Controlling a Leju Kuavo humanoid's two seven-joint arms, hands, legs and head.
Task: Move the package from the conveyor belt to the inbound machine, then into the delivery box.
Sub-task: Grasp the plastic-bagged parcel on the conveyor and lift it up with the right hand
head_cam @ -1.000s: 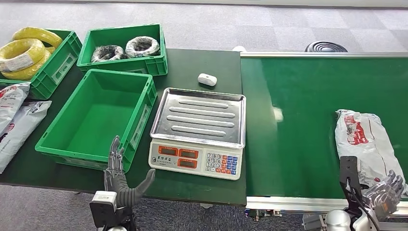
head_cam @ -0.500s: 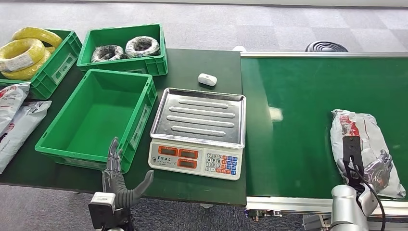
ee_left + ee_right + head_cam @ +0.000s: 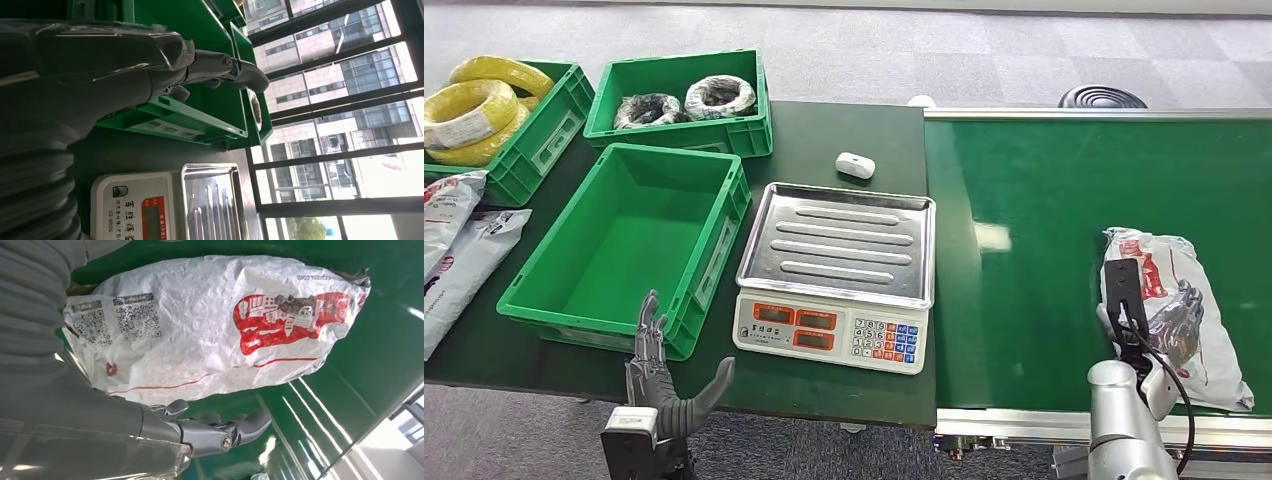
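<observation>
White courier package (image 3: 1182,300) lies lower right of frame on the green conveyor belt (image 3: 1044,250). My right hand (image 3: 1169,325) sits over it, fingers apart, nothing gripped (thumb alongside). Best: close around the bag's middle, lift flat. Left hand (image 3: 664,385) spread, idle.

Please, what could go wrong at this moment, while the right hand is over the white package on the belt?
1. The package is a soft, crinkled bag; the right hand is spread above it, so a grip may catch loose film only and slip.
2. The bag lies near the conveyor belt's front edge, so a push could slide it off.
3. The scale has a raised rim the bag might snag on.
</observation>
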